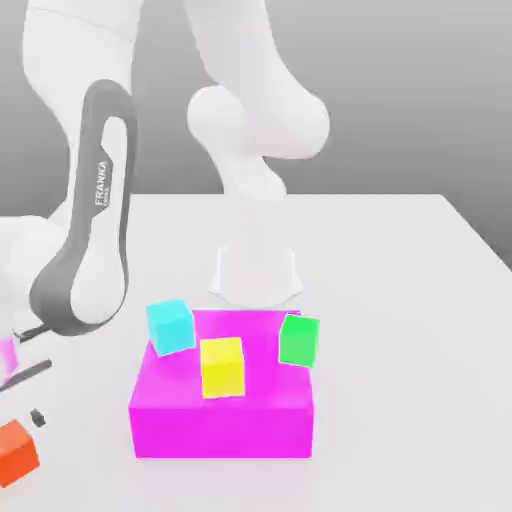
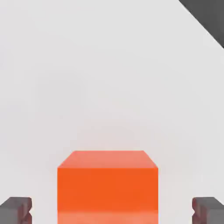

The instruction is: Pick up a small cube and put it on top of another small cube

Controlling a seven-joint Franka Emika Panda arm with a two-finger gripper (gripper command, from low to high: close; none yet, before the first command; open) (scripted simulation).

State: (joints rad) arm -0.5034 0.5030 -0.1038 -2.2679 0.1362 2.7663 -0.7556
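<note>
The small cube [image 2: 107, 183], plain orange-red, rests on the white table. It lies between my gripper's [image 2: 113, 210] two dark fingertips [image 2: 17, 210], with a clear gap on each side, so the gripper is open around it. In the exterior view the same small cube [image 1: 15, 452] sits at the lower left edge, with one dark fingertip [image 1: 38, 416] just above and beside it. Other small cubes, cyan [image 1: 170, 325], yellow [image 1: 222, 366] and green [image 1: 299, 340], sit on the big magenta block [image 1: 222, 425].
The magenta block stands in the middle of the white table [image 1: 400, 300]. My white arm [image 1: 95, 230] curves down on the exterior view's left, and its base [image 1: 255, 270] stands behind the block.
</note>
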